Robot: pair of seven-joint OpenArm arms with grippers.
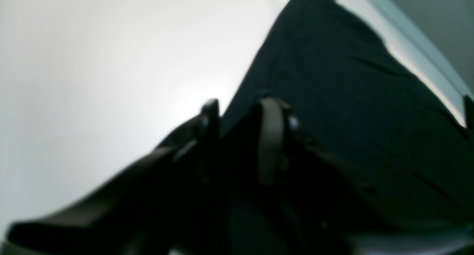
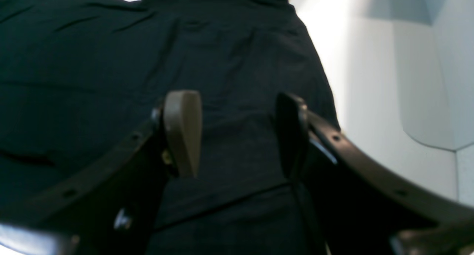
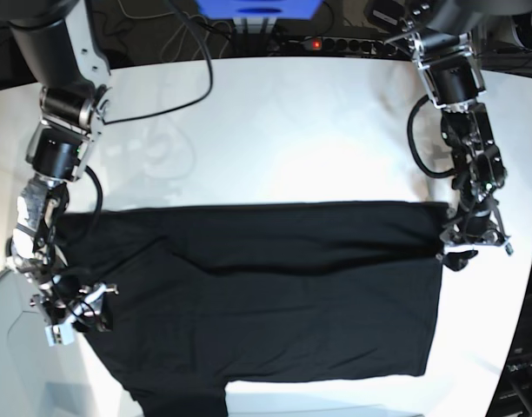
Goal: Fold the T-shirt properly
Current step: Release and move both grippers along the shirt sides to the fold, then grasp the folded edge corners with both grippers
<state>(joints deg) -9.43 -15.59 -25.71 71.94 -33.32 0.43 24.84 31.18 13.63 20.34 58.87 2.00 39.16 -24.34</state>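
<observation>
The black T-shirt (image 3: 266,295) lies spread flat on the white table (image 3: 292,130), with a horizontal fold line across its upper part. At the shirt's right edge my left gripper (image 3: 462,252) hangs low. In the left wrist view its fingers (image 1: 272,136) stand a little apart, with the T-shirt's (image 1: 351,99) edge running up between them. My right gripper (image 3: 88,313) is at the shirt's left edge. In the right wrist view this gripper (image 2: 237,136) is wide open just above the T-shirt (image 2: 111,62), holding nothing.
Black cables (image 3: 153,113) trail over the table's back left. A power strip with a red light (image 3: 314,42) and a blue box (image 3: 257,7) sit behind the table. The table's front edge runs just below the shirt's hem.
</observation>
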